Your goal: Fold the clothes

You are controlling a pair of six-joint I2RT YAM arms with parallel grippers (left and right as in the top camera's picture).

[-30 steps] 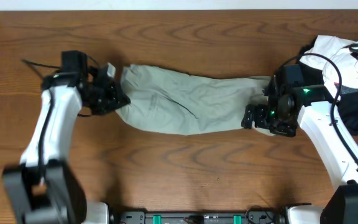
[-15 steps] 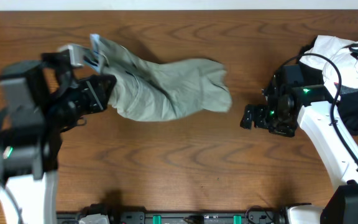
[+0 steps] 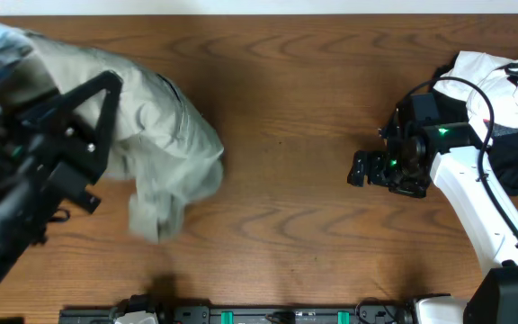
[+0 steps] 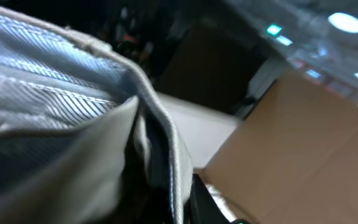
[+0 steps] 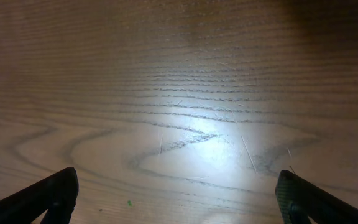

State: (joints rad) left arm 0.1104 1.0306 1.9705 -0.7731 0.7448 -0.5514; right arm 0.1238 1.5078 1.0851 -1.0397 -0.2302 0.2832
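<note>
From above, the left arm (image 3: 25, 198) looks big and blurry on the left side. The left pincer (image 3: 79, 112) is clamped on the clothes (image 3: 165, 148). The clothes hang from it in a crumpled bunch over the left part of the worktop (image 3: 286, 243). The right pincer (image 3: 360, 169) is on the right, well apart from the clothes. Its jaws are wide apart and hold nothing. A heap (image 3: 511, 99) of white and black things lies at the right edge, behind the right arm.

In the left wrist view, the clothes (image 4: 55, 112) are very close and fill the left side. A stitched edge runs across them.

In the right wrist view, two dark fingertips (image 5: 48, 196) show in the bottom corners, far apart. Only bare wood lies between them.
</note>
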